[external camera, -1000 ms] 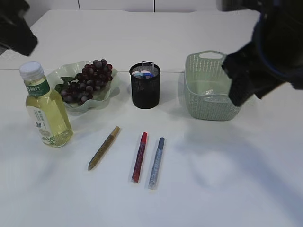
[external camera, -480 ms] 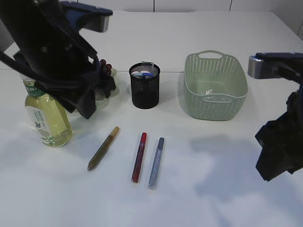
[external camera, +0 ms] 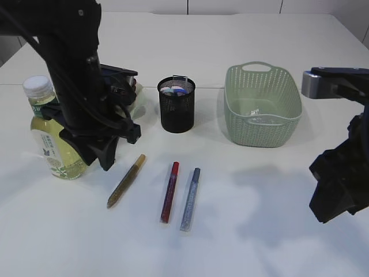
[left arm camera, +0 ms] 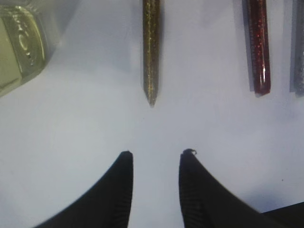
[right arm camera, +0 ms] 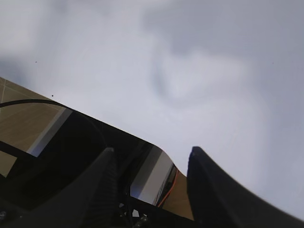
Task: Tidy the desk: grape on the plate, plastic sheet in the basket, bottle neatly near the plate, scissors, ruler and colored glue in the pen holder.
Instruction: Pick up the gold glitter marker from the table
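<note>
Three colored glue tubes lie side by side on the white table: gold (external camera: 127, 180), red (external camera: 170, 191) and silver-blue (external camera: 190, 198). My left gripper (left arm camera: 156, 153) hangs open and empty just short of the gold glue's (left arm camera: 151, 52) tip, with the red glue (left arm camera: 259, 47) to its right. The bottle (external camera: 52, 138) of yellow drink stands at the left, partly behind my left arm (external camera: 86, 109). That arm hides the grape and most of the plate (external camera: 140, 97). The black mesh pen holder (external camera: 177, 105) has white, blue and red things in it. My right gripper (right arm camera: 152, 152) is open and empty over the table edge.
A pale green basket (external camera: 262, 107) stands right of the pen holder; its contents are unclear. My right arm (external camera: 340, 179) hangs at the table's right front. The bottle (left arm camera: 19, 47) is close on the left of my left gripper.
My left arm came down from above the plate and bottle toward the gold glue. My right arm swung from by the basket to the right front, then stayed still.
</note>
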You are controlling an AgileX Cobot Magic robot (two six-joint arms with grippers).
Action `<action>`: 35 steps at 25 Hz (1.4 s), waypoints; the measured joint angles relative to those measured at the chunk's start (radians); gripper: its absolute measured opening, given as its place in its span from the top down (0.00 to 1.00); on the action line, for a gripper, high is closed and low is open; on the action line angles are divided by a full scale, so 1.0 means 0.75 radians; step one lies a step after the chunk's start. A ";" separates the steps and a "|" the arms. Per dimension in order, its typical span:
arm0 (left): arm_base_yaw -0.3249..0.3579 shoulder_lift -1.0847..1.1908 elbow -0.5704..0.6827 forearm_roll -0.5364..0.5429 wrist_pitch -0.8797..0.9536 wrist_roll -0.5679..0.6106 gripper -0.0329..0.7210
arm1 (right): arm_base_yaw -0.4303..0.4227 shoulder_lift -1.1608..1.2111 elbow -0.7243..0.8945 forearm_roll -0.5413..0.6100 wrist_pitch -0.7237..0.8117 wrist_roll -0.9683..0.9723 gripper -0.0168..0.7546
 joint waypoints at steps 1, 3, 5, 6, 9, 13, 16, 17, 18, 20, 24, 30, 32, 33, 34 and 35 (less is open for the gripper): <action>0.003 0.022 -0.020 0.000 0.000 0.007 0.64 | 0.000 0.000 0.000 0.003 0.000 0.000 0.48; 0.003 0.063 -0.075 0.000 0.000 0.024 0.62 | 0.000 0.000 0.000 0.003 0.000 0.000 0.48; 0.003 0.112 -0.147 0.000 -0.003 0.039 0.59 | 0.000 0.000 0.000 0.005 0.000 0.000 0.48; 0.003 0.135 -0.184 0.000 -0.003 0.043 0.58 | 0.000 0.000 0.000 0.005 0.000 0.000 0.48; 0.020 0.204 -0.277 0.000 -0.005 0.048 0.56 | 0.000 0.000 0.000 0.010 -0.001 0.000 0.48; 0.054 0.266 -0.317 -0.027 -0.008 0.077 0.55 | 0.000 0.000 0.000 0.011 -0.003 0.000 0.48; 0.073 0.306 -0.318 -0.043 -0.008 0.106 0.55 | 0.000 0.000 0.000 0.011 -0.003 0.000 0.48; 0.078 0.322 -0.318 -0.049 -0.008 0.111 0.55 | 0.000 0.000 0.000 0.014 -0.003 0.000 0.48; 0.080 0.335 -0.318 -0.057 -0.008 0.120 0.55 | 0.000 0.000 0.000 0.013 -0.003 0.000 0.48; 0.080 0.364 -0.318 -0.071 -0.008 0.133 0.55 | 0.000 0.000 0.000 0.013 -0.003 0.000 0.48; 0.080 0.407 -0.318 -0.083 -0.013 0.147 0.55 | 0.000 0.000 0.000 0.011 -0.003 0.000 0.48; 0.080 0.471 -0.318 -0.083 -0.013 0.153 0.55 | 0.000 0.000 0.000 -0.014 -0.004 0.000 0.48; 0.080 0.474 -0.318 -0.083 -0.015 0.153 0.55 | 0.000 0.000 0.000 -0.028 -0.004 0.000 0.48; 0.080 0.474 -0.320 -0.083 -0.015 0.153 0.55 | 0.000 0.000 0.000 -0.035 -0.004 0.000 0.48; 0.080 0.474 -0.320 -0.083 -0.015 0.153 0.55 | 0.000 0.000 0.000 -0.037 -0.004 0.000 0.48; 0.080 0.474 -0.320 -0.083 -0.015 0.153 0.55 | 0.000 0.000 0.000 -0.037 -0.004 0.000 0.48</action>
